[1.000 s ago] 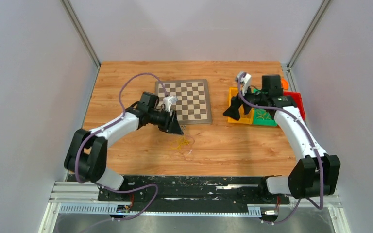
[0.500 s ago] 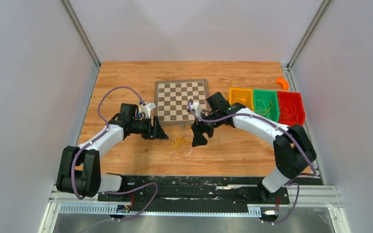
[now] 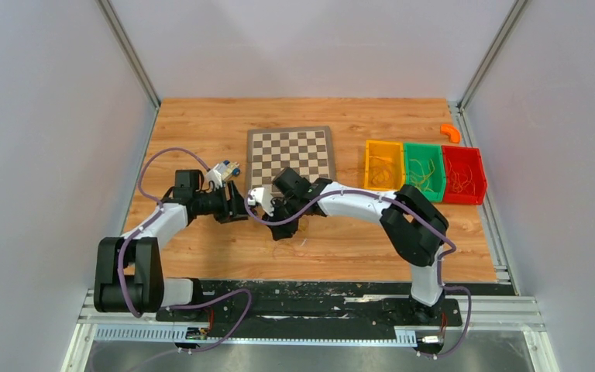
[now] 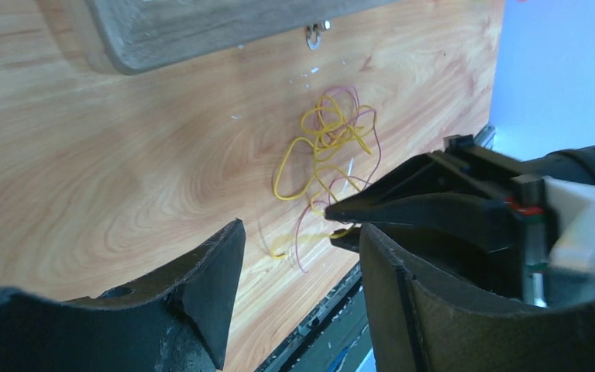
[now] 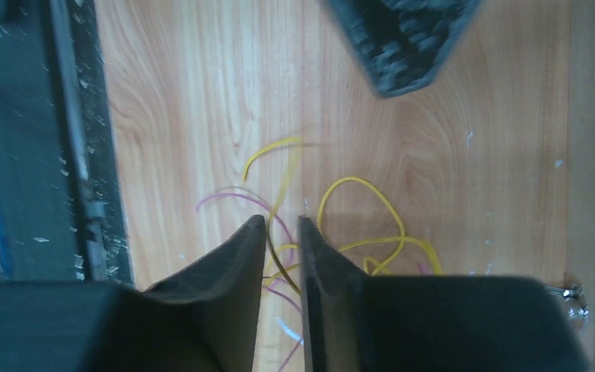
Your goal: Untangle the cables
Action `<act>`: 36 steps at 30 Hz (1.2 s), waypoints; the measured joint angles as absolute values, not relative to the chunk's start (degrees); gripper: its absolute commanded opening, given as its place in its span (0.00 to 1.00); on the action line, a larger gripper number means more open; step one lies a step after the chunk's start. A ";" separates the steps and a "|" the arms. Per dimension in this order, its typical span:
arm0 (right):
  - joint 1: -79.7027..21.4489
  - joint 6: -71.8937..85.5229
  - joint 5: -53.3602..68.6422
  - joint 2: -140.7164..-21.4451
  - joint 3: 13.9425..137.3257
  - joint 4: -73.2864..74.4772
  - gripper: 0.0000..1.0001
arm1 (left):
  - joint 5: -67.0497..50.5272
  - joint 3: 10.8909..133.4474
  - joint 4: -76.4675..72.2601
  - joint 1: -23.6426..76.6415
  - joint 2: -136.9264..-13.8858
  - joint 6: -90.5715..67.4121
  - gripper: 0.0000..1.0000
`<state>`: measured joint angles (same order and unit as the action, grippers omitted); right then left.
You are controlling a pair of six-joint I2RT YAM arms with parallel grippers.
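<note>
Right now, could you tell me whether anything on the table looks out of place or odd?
Two things: a small orange curved piece lies alone near the far right corner of the table, behind the red bin and not in it. The chessboard sits square, but a tangle of cables lies loose in front of it.

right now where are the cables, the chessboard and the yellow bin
cables [image 4: 327, 138]: left wrist view, middle of the yellow tangle
chessboard [image 3: 290, 153]: top view, centre of the board
yellow bin [image 3: 369, 164]: top view, its left wall
</note>
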<state>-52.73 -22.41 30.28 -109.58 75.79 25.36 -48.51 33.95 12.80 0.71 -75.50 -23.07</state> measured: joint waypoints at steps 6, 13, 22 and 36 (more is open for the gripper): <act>-53.58 -23.73 27.49 -109.58 77.52 27.53 0.00 | -48.60 34.13 12.49 -1.72 -72.60 -23.31 0.68; -50.48 -26.63 31.94 -97.49 85.27 30.48 0.00 | -50.15 34.57 10.46 -2.11 -64.79 -20.36 0.91; -42.41 -17.74 38.83 -94.78 110.59 28.03 0.00 | -55.05 35.68 3.46 -2.59 -51.66 -14.44 1.00; -43.33 -7.14 41.67 -93.43 107.39 23.16 0.00 | -59.94 38.98 -7.97 2.48 -43.99 -11.35 0.92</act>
<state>-43.33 -7.14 41.67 -93.43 107.39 23.16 -59.94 38.98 -7.97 2.48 -43.99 -11.35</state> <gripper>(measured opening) 0.004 0.988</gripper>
